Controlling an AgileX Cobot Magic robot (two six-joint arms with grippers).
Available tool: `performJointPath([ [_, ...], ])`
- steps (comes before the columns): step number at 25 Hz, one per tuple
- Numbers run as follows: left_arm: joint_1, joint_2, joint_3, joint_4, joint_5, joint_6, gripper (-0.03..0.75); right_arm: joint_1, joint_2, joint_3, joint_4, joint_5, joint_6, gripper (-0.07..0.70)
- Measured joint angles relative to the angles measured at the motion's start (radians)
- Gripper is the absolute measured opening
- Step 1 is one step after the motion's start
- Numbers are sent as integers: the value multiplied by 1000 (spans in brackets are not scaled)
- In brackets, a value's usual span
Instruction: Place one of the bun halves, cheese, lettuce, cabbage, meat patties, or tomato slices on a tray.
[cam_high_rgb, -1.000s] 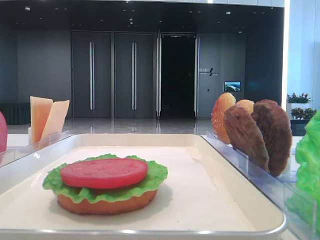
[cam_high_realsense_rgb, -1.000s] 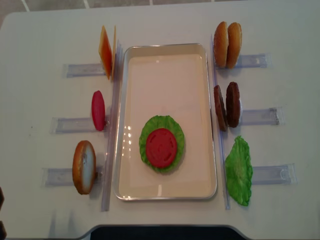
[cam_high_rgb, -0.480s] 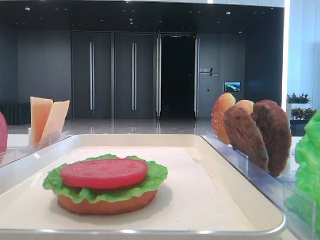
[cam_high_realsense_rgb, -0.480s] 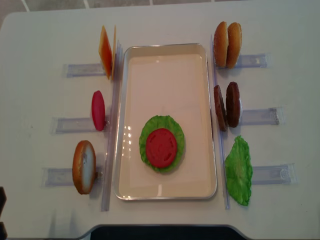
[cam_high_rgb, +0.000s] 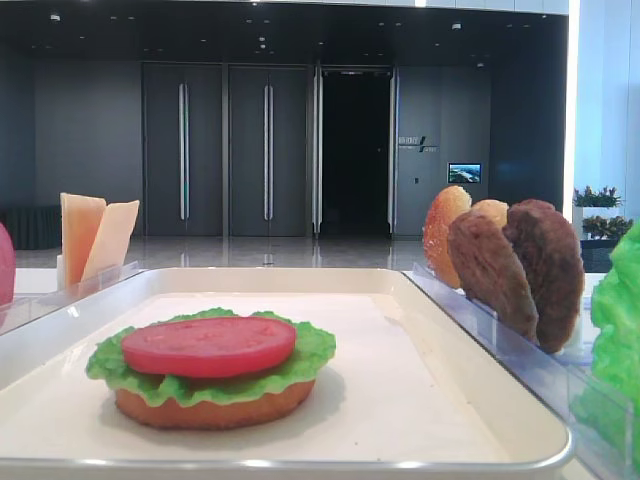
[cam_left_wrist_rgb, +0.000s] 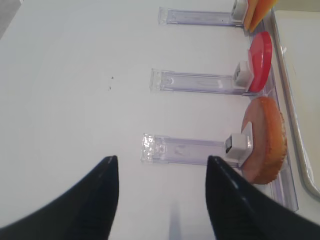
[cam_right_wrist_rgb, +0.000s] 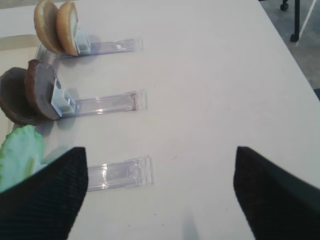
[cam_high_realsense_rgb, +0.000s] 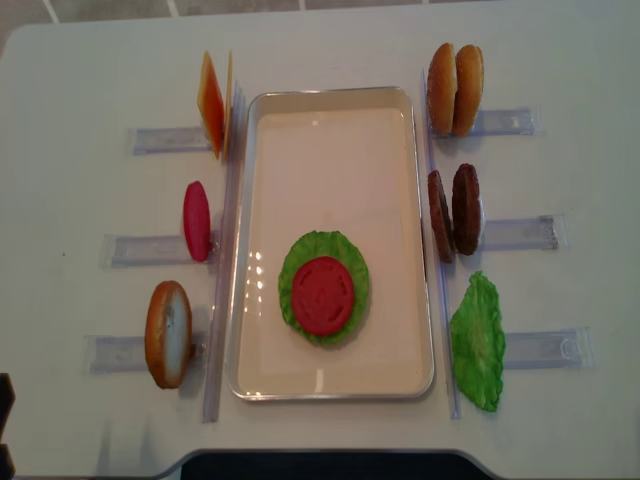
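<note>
Nothing on the tray (cam_high_realsense_rgb: 420, 240) was shifted lately: tomato slice (cam_high_realsense_rgb: 323, 295) sat stacked lower-center, left end effector (cam_left_wrist_rgb: 162, 200) and right end effector (cam_right_wrist_rgb: 160, 195) parked wide, empty, so placement looked done.

Little of the machine showed. The left gripper (cam_left_wrist_rgb: 161, 200) had two matte black fingers (cam_left_wrist_rgb: 95, 205), broad at the base and tapering to blunt tips (no screws or markings visible). The right gripper (cam_right_wrist_rgb: 160, 192) looked the same: plain black fingers (cam_right_wrist_rgb: 45, 200), wider, smooth-edged, with no cables in sight
</note>
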Motion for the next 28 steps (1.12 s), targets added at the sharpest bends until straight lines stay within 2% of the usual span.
performJointPath([
  [11,0,-89,0,-1,1,0,429,0,0,0,0,0,0,593],
  [28,0,-91,0,-11,2,0,429,0,0,0,0,0,0,593],
])
